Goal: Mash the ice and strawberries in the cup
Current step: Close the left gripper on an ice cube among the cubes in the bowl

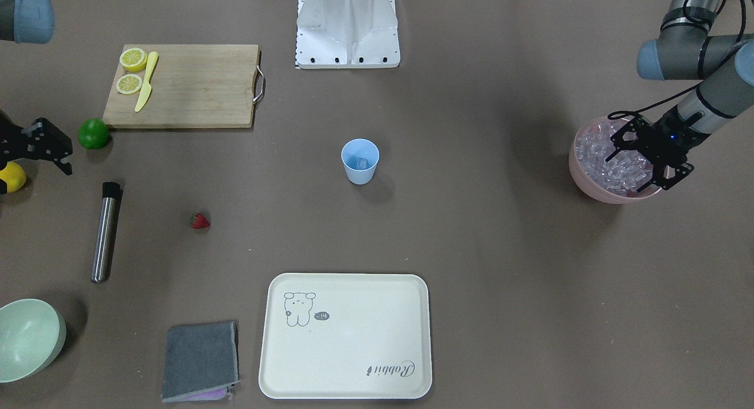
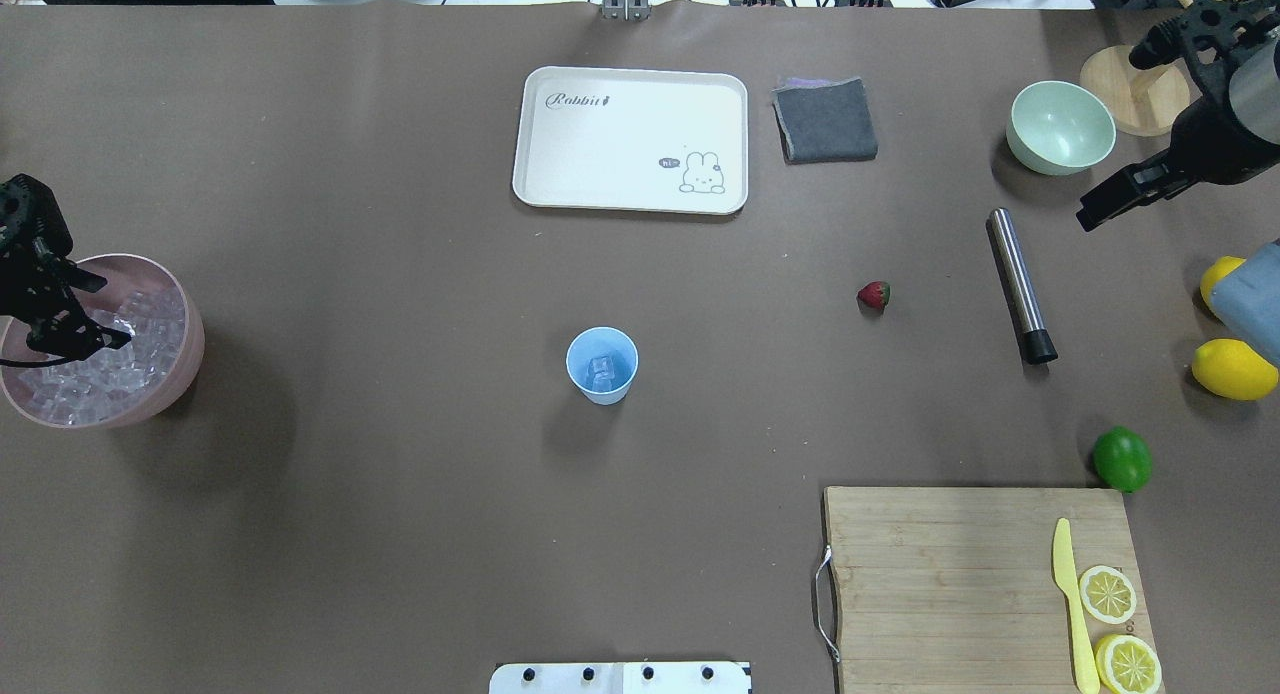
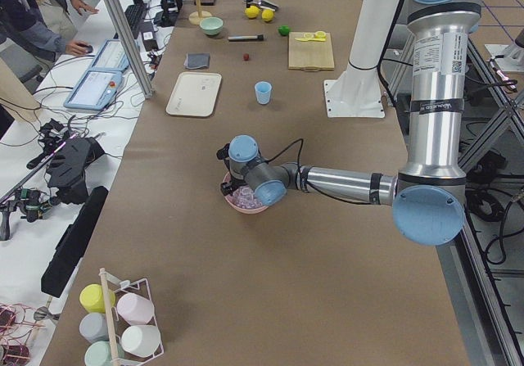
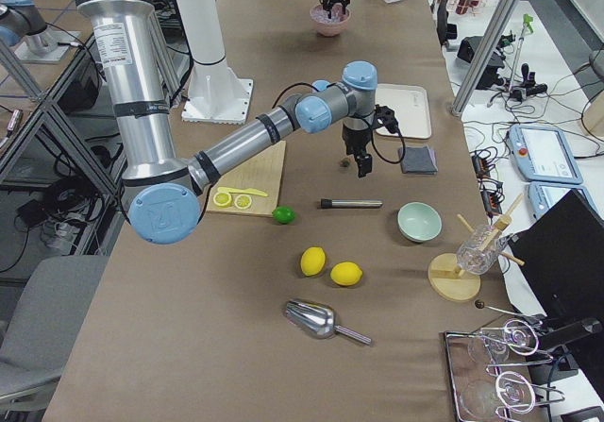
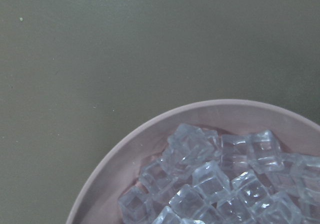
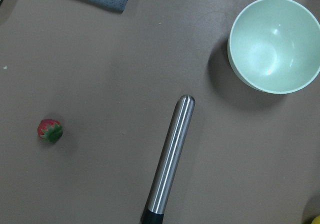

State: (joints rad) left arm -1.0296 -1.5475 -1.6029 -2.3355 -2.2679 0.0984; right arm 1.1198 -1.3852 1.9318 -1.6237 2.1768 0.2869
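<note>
- Front view shows the left hand (image 1: 641, 168) spread open above the ice (image 1: 595, 155); its wrist view shows cubes, the bowl's rim and bare table.
- The right hand (image 1: 59, 155) is open.

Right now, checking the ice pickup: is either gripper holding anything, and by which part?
Nothing seems held. The left gripper hangs open over the ice in the pink bowl; the right gripper looks empty.

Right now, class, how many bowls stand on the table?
2. The pink bowl, holding ice, sits under the left end effector; the empty pale-green bowl sits near the grey cloth.
</note>
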